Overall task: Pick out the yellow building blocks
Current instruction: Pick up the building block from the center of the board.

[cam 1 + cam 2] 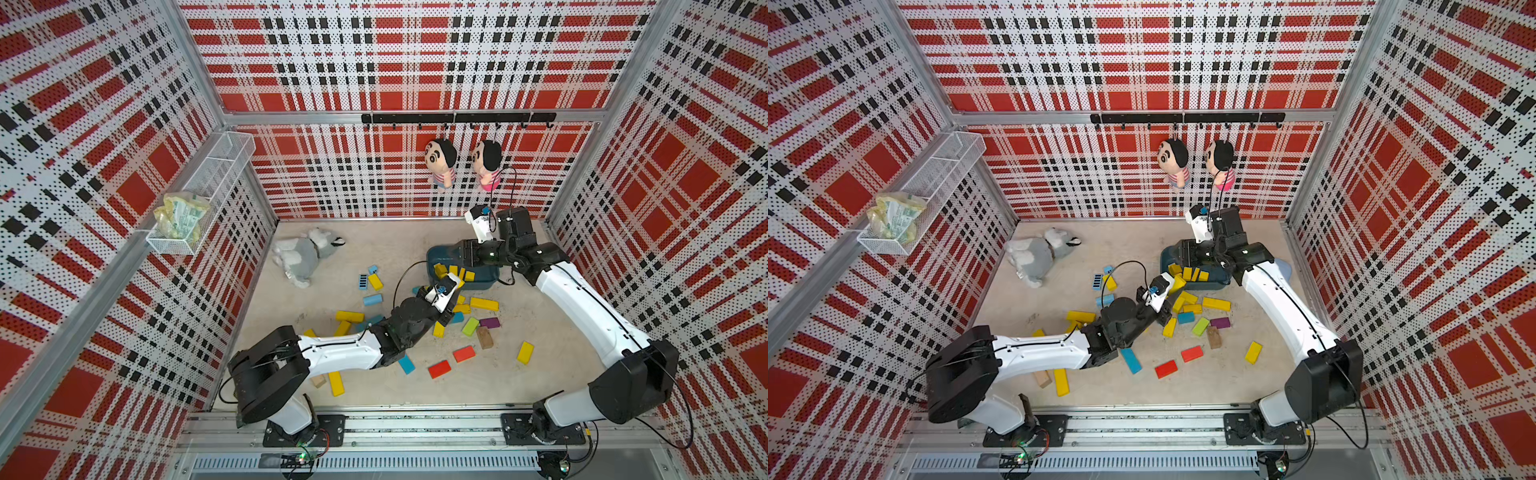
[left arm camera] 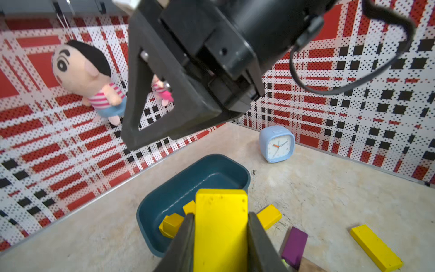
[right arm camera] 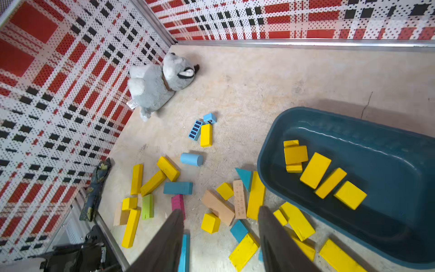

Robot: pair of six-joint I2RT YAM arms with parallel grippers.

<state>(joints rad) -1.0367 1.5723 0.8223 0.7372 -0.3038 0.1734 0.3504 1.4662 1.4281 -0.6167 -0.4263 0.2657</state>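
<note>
Left jaws clamp a yellow block [image 2: 220,230], right jaws parted, over beige floor [image 2: 329,188], plaid walls [image 1: 415,50]

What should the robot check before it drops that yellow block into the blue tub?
1. Left gripper shut on the yellow block: ok.
2. Block fully over the blue tub: cannot tell; it sits at the near rim.
3. Room in the tub: ok, much of its floor is bare.
4. Only yellow blocks in it: ok.
5. Right gripper out of the way: probably not ok; it hangs open and empty above the tub.
</note>
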